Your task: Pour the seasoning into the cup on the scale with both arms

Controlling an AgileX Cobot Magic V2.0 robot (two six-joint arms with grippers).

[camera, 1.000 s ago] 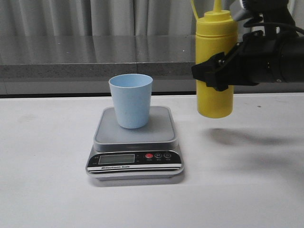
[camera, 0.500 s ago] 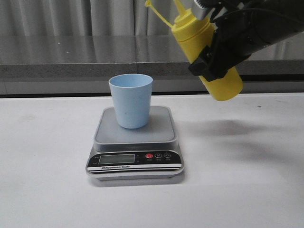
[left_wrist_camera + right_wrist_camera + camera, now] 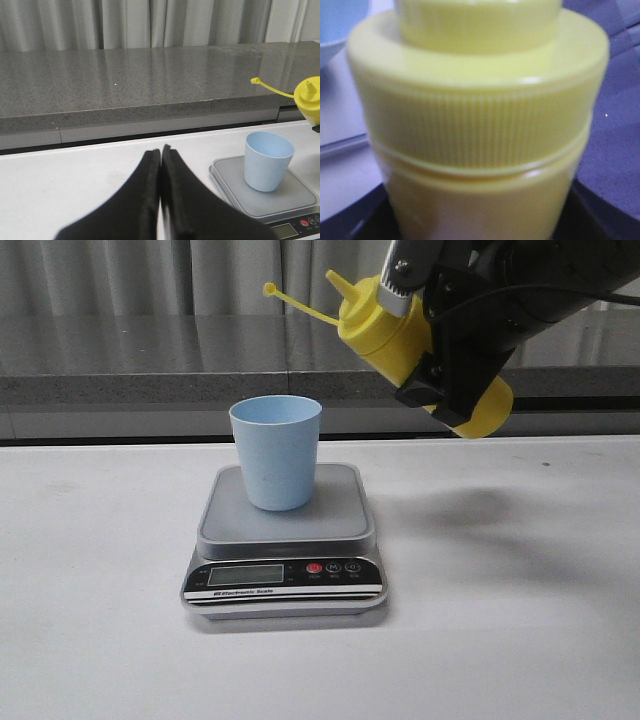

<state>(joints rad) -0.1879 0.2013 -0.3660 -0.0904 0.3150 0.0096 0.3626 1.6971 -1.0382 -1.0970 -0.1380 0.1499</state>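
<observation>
The light-blue cup [image 3: 275, 450] stands upright on the grey platform of the scale [image 3: 340, 518] at the table's middle. My right gripper [image 3: 447, 365] is shut on the yellow seasoning bottle [image 3: 385, 332] and holds it in the air above and to the right of the cup. The bottle is tilted, with its nozzle pointing up and left. Its cap strap [image 3: 300, 302] sticks out to the left. The bottle [image 3: 480, 125] fills the right wrist view. My left gripper [image 3: 161, 151] is shut and empty, high over the table to the left of the scale [image 3: 231, 192] and the cup [image 3: 267, 161].
A grey stone ledge [image 3: 150, 360] runs along the back, with curtains behind it. The white table [image 3: 520, 630] stretches to both sides of the scale. The scale's display and buttons [image 3: 285, 573] face the front.
My right arm has tipped the bottle from upright to a steep lean to the left, bringing the nozzle closer to above the cup. The cup and scale have not moved.
</observation>
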